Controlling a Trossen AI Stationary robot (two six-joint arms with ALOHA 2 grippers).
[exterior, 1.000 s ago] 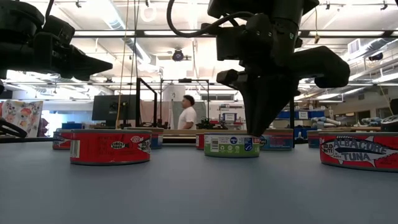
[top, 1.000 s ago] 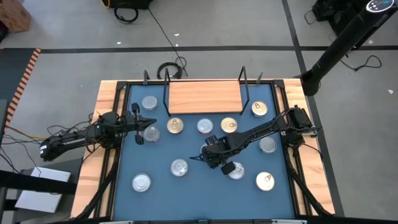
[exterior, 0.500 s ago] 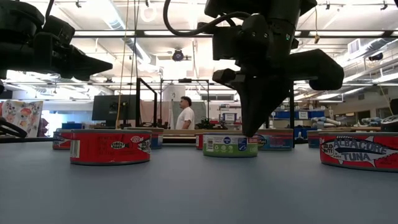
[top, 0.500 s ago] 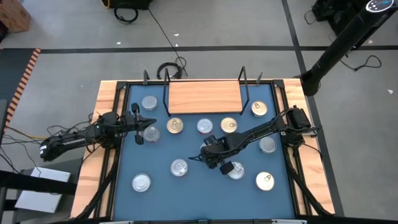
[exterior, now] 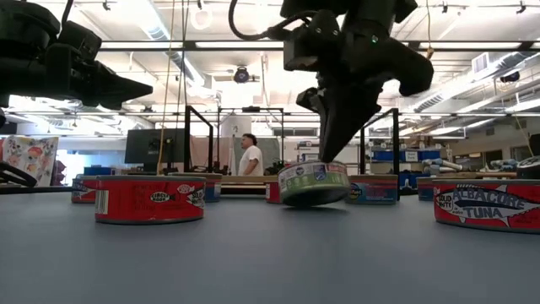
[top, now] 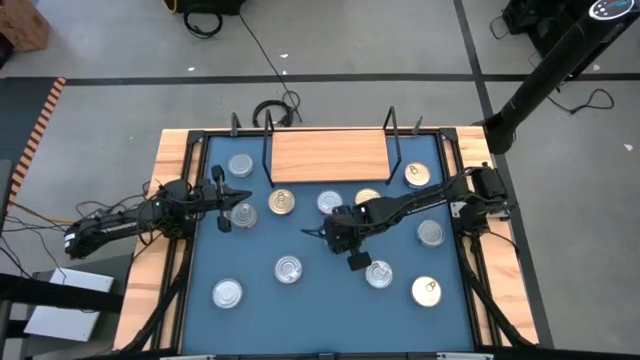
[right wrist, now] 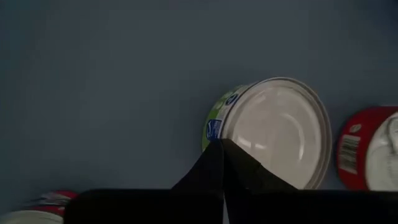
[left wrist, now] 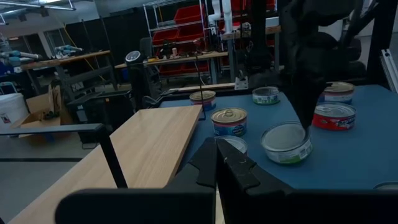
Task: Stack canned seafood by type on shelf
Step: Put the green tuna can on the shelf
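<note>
My right gripper [exterior: 325,160] is shut on a green-sided tin of canned seafood [exterior: 314,183], which shows from above in the right wrist view [right wrist: 277,130]. In the high view the gripper [top: 336,228] hides this tin. Other tins lie flat on the blue mat, among them a red one [exterior: 149,199] and an albacore tuna tin [exterior: 488,205]. The shelf [top: 328,155], a light wooden board between black wire uprights, stands at the mat's far edge. My left gripper [left wrist: 217,163] is shut on nothing, held level at the table's left side [top: 232,200]. My right gripper pinches the tin's rim [right wrist: 219,138] between its two fingertips, at one spot on the edge. The fingers come from above, pointing steeply down. The tin hangs tilted below them, just over the mat, its plain silver face turned up and sideways.
Several more tins are spread over the mat: a row before the shelf [top: 282,202], one at the far left [top: 240,165], one at the far right [top: 417,175], and some along the near side [top: 288,268] [top: 427,291]. A wooden rim [top: 170,180] frames the mat.
My right gripper has taken hold of the green-sided tin, then risen and moved toward the far edge. The tin, which stood flat on the mat, is now tipped and lifted off it.
</note>
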